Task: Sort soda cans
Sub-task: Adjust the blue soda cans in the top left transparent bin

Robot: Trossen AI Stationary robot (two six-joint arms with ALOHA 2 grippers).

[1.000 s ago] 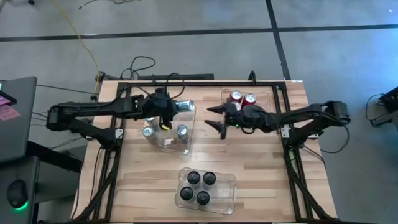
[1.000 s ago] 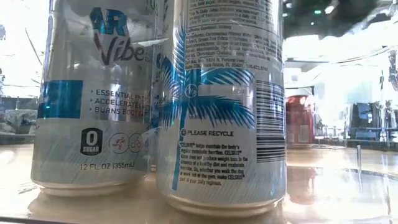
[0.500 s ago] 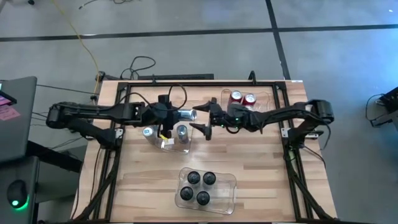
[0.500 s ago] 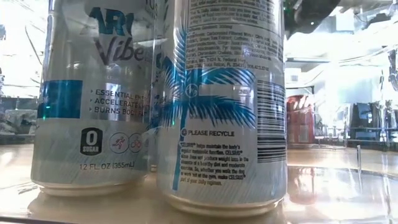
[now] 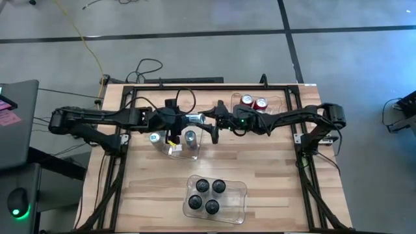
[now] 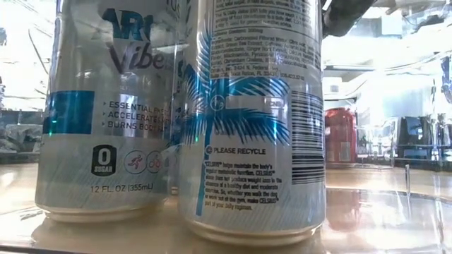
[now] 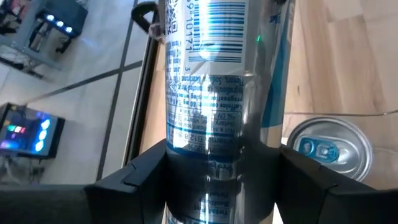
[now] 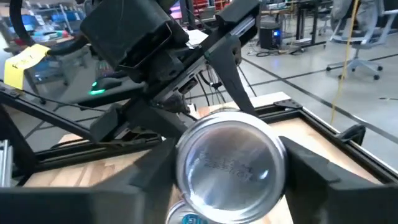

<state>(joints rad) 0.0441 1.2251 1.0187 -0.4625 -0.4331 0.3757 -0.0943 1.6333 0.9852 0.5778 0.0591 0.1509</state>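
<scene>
From above, a handover is under way over the clear bin (image 5: 174,151): the left gripper (image 5: 184,119) holds a silver-blue can (image 5: 194,119) sideways, meeting the right gripper (image 5: 212,125). The left wrist view shows its jaws clamped on the can's body. In the right wrist view, open fingers (image 8: 317,169) flank the can's end; next they likely must close before the left lets go.

Left can (image 6: 106,106): "0 SUGAR", "12 FL OZ"; right can (image 6: 251,120): "PLEASE RECYCLE".

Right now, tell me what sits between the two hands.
A silver-blue can, lying sideways in the air: the left hand grips one end and the right hand closes around the other. The high view and both wrist views show it.
</scene>
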